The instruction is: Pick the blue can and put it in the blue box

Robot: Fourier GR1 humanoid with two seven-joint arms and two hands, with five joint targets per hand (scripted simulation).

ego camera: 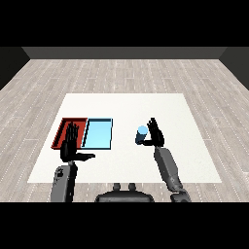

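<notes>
Blue can stands upright at 3 o'clock of the blue tray, well apart. Right hand touches its side, fingers apparently straight. Left hand spread, idle. Can likely light, rigid, smooth: wrap mid-body.

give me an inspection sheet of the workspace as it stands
surface: white table, bare where nothing stands on it
job's things: blue can upright on the table, right of the trays; light blue tray lies flat, nothing in it
clutter: red tray beside the light blue tray, on its left, partly hidden by the left hand
hands: left hand open, fingers straight, over the red tray's near edge; right hand at the can's right side, fingers mostly straight, not curled round it
cables: nothing seen
surroundings: grey wood-plank floor around the table, dark wall behind
</notes>
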